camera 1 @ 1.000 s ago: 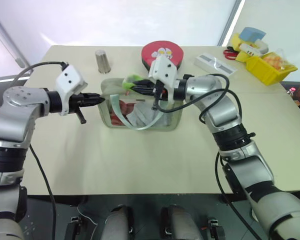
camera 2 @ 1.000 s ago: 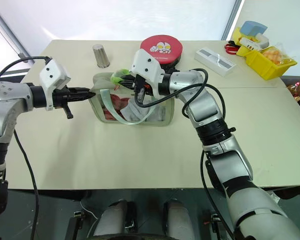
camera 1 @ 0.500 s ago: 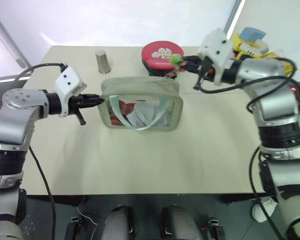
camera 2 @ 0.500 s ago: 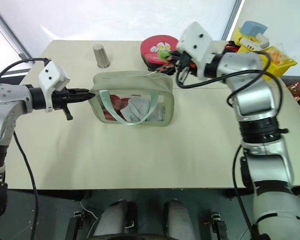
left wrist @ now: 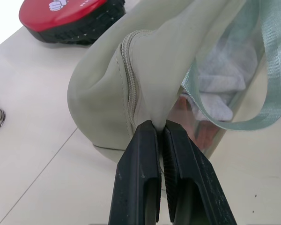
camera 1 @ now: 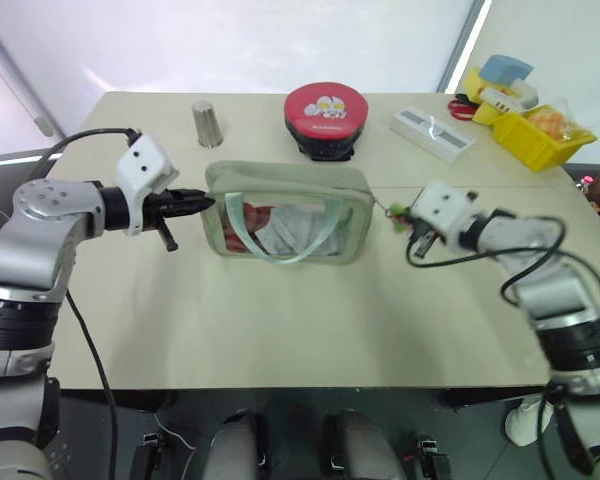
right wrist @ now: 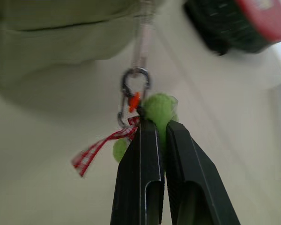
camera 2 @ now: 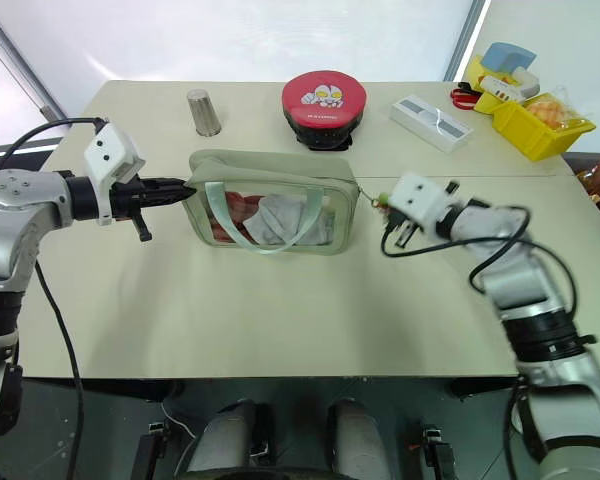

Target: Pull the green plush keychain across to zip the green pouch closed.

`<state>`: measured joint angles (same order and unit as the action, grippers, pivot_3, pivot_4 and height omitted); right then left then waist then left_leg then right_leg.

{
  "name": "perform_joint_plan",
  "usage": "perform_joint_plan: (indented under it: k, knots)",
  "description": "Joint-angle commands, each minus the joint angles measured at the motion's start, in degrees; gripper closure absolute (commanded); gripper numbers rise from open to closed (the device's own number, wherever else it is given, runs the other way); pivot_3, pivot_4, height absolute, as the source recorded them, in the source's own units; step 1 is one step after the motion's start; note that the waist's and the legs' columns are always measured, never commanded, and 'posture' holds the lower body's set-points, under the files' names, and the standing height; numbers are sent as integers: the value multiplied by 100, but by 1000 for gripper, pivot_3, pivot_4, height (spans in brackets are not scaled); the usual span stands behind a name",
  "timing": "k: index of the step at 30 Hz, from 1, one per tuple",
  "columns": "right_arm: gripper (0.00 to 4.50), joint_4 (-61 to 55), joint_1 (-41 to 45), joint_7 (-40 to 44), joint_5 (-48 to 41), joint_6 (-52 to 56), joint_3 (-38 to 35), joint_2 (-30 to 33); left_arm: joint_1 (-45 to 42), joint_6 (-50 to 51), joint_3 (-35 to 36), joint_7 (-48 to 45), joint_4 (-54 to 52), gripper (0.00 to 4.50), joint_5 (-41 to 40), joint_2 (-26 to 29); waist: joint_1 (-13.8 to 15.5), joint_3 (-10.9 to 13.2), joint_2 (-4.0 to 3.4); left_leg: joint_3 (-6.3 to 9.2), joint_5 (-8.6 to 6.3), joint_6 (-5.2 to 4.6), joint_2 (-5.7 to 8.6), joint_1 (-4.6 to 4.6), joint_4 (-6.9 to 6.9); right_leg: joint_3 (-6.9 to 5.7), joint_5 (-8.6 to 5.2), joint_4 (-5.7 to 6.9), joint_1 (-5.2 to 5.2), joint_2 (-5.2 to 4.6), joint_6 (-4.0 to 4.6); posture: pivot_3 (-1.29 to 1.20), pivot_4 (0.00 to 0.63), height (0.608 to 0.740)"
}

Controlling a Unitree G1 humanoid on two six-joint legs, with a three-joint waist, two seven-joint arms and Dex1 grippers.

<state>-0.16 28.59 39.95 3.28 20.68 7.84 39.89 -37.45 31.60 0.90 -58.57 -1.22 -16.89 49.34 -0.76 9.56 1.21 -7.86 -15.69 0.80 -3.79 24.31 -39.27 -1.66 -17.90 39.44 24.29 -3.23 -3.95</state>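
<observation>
The left gripper (left wrist: 158, 129) is pinched tight on the fabric at the left end of the pale sage-green boxy fabric pouch with the clear window panel (camera 1: 285, 212), bracing it just beside the end of the zip. The pouch lies in the middle of the table, its mint loop strap (camera 1: 280, 232) draped over the window, with red and white items showing through. From the pouch's right end a thin cord runs out to the small lime-green fuzzy plush keychain (right wrist: 158, 109), which the right gripper (right wrist: 160, 127) clamps just off that corner, beside a metal clip ring and a red-and-white checked ribbon. Judging by the keychain's place past the right end, the zip looks drawn all the way across; what seems left is to let go.

The surface is a pale beige table (camera 1: 280, 320). Behind the pouch stand a small metal cup (camera 1: 205, 123), a round red tin (camera 1: 325, 110), a flat white box (camera 1: 432, 133) and a yellow bin (camera 1: 535, 135); bright white panels back the room
</observation>
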Motion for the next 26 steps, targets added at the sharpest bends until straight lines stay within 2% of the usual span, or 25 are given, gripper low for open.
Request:
perform_joint_plan:
  k: [1, 9, 10, 12, 14, 17, 19, 20, 24, 26]
  knots:
    - [4466, -35, -42, -201, 95, -16, 11, -193, -4, 4, -18, 13, -76, 4500, 8, -11, 7, 0, 0, 0, 0, 0, 0, 0, -1, 0, 0, 0, 0, 0, 0, 0, 150, 740]
    - [4466, 229, 267, 23, -369, 78, -405, -224, 176, 80, 86, 87, -254, 4500, -23, 4, 7, 0, 0, 2, 0, 0, 1, -2, 0, 0, 0, -1, -5, 0, 0, 0, 150, 740]
    - [4156, 271, 369, 128, -491, 62, -503, -181, 192, 79, 113, 105, -265, 4500, -35, -4, 7, 0, 0, 2, 0, 0, 1, -2, 0, 0, 0, -1, -5, 0, 0, 0, 150, 740]
    - [3500, 314, 705, 589, -787, 25, -703, 74, 202, 200, 242, 17, -296, 3765, -198, 64, 3, 0, -1, 2, 0, 0, 1, -2, 0, 0, 0, -1, -4, 0, 0, 0, 150, 740]
    - [2500, 294, 1035, 1134, -1090, 97, -824, 385, 173, 395, 412, -106, -300, 2976, -415, 186, 2, 3, -3, 2, 0, 0, 1, -1, 1, 1, 0, -2, -4, 0, 0, 0, 150, 740]
    - [908, 104, 1423, 1923, -1670, 583, -922, 805, 171, 646, 692, -221, -212, 1375, -686, 379, -5, 3, -3, 3, 0, -1, -1, 3, 4, 0, 0, -3, 3, 2, 0, 0, 150, 740]
    - [0, -68, 1644, 2408, -2142, 1089, -990, 1045, 188, 809, 895, -249, -143, 340, -844, 511, -18, 3, -3, 3, -1, -1, -3, 1, 6, 0, 0, -4, 3, 4, 0, 0, 150, 740]
    - [0, -148, 1739, 2575, -2341, 1333, -1023, 1130, 194, 874, 973, -255, -121, 28, -899, 568, -26, 3, -3, 3, -1, -1, -3, 1, 6, 0, 0, -4, 3, 4, 0, 0, 150, 740]
    - [0, -573, 2130, 2860, -3038, 2336, -1048, 1280, 59, 1042, 1095, -88, 109, 28, -868, 759, -20, 3, -4, 2, -1, -1, -4, -1, 6, 0, 0, -4, 3, 3, 1, 0, 150, 740]
    - [0, -719, 2224, 2840, -3153, 2502, -1003, 1249, 60, 960, 1140, -78, 116, 28, -873, 809, -13, 3, -4, 3, -1, -2, -4, 0, 7, 0, 0, -3, 4, 2, 1, 0, 150, 740]
